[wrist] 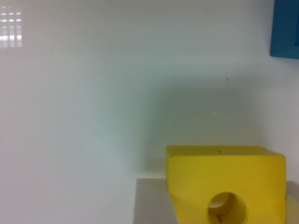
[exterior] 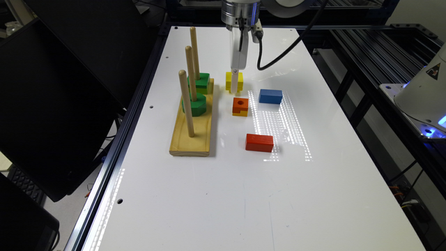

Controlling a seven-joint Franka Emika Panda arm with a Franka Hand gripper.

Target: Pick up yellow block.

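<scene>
While the orange-topped block sits near, the yellow block stands apart.

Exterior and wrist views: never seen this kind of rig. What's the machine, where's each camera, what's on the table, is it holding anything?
It is a single robot arm that reaches down over a white table. The wide picture comes from a fixed camera off the arm; the close-up comes from a camera on the arm's wrist, looking down past the gripper.

On the table: a wooden peg board with three upright pegs and two green blocks threaded on them, an orange-topped block, a blue block and a red block.

The gripper is down at the yellow block, which has a round hole. The block is gripped between the fingers.
</scene>
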